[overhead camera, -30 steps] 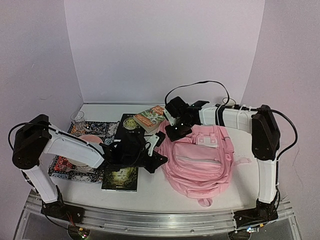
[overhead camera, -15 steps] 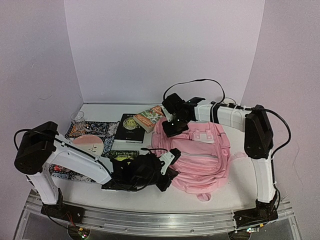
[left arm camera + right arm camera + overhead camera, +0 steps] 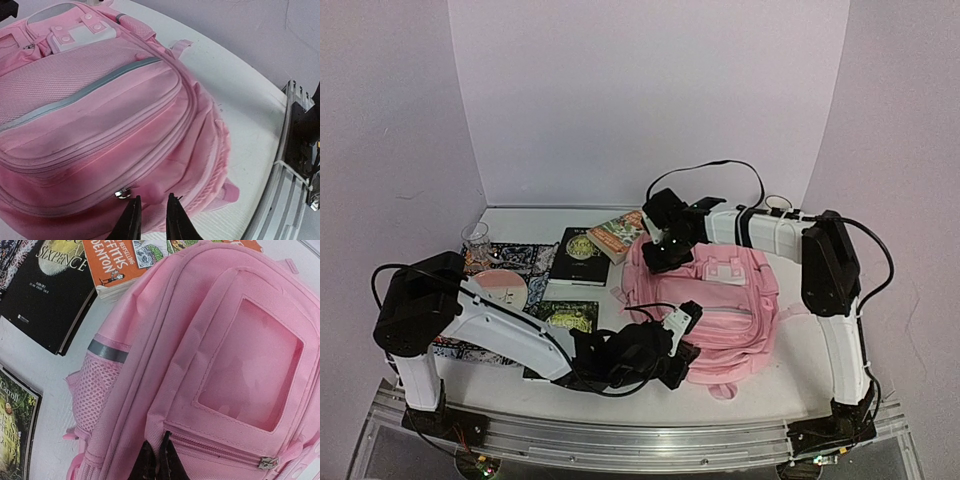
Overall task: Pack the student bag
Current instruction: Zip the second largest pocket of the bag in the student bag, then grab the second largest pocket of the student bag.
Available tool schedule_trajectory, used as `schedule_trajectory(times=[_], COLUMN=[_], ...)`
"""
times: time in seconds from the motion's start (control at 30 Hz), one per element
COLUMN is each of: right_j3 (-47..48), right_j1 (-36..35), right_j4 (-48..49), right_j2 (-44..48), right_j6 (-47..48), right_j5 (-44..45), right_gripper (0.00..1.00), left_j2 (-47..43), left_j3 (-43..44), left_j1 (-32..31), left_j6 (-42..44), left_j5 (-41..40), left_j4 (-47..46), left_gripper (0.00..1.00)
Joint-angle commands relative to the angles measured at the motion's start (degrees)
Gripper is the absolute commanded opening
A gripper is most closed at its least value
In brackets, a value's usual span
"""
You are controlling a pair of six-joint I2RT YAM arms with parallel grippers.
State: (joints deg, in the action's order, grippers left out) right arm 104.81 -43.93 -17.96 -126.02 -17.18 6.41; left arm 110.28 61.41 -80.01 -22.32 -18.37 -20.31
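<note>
The student bag [image 3: 715,305], a large pink backpack, lies flat in the middle of the table with its white patch [image 3: 725,270] facing up. My left gripper [image 3: 686,350] reaches across the front to the bag's near edge. In the left wrist view its jaws [image 3: 153,197] stand a little apart, with a small pink fabric tab [image 3: 156,189] at their tips and a metal zipper slider [image 3: 121,192] just to their left. My right gripper [image 3: 665,256] is at the bag's far top. There its jaws [image 3: 156,437] are shut on a fold of pink fabric at a pocket corner [image 3: 160,422].
A black book [image 3: 580,255], an orange book [image 3: 618,235] and a green-covered book [image 3: 565,318] lie left of the bag. Further left are a patterned cloth [image 3: 515,260], a pink plate [image 3: 502,290] and a glass [image 3: 476,238]. A metal rail [image 3: 295,165] runs along the front edge.
My left arm has swung down and right, along the front to the bag's near edge, and its jaws have parted slightly. The bag has shifted a little under the right gripper's hold.
</note>
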Motion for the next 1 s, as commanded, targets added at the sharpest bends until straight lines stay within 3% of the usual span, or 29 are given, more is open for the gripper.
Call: schedule_trajectory(times=[0.0,0.37,0.5,0.73,0.97], right_j3=[-1.6,-19.8,-28.6,-41.8,-50.3], right_j1=[0.3,0.2,-0.6,-2.6,-6.0], right_j4=[5.5,6.4,6.5,6.4,6.5], right_j2=[5.7,22.8,30.2,42.6,49.7], right_j6=[0.4,-1.2,-3.9,-11.6,-19.8], right_j5=[-0.4,-0.1,-1.6,-5.6,-11.0], right_gripper=[0.12,0.41,0.49,0.55,0.57], left_j2=[-3.8,-15.2,-17.1,-16.3,-14.5], left_j3=[-0.9,-12.6,-15.2,-16.1,-15.0], left_j1=[-1.0,-0.2,2.3,8.6,10.7], left_j6=[-3.5,-12.3,-19.0,-29.4,-36.3], left_j5=[0.3,-2.8,-1.5,6.8,9.6], left_j4=[-3.0,-2.0,-0.2,0.2,0.2], left_gripper=[0.30,0.63,0.71,0.74,0.75])
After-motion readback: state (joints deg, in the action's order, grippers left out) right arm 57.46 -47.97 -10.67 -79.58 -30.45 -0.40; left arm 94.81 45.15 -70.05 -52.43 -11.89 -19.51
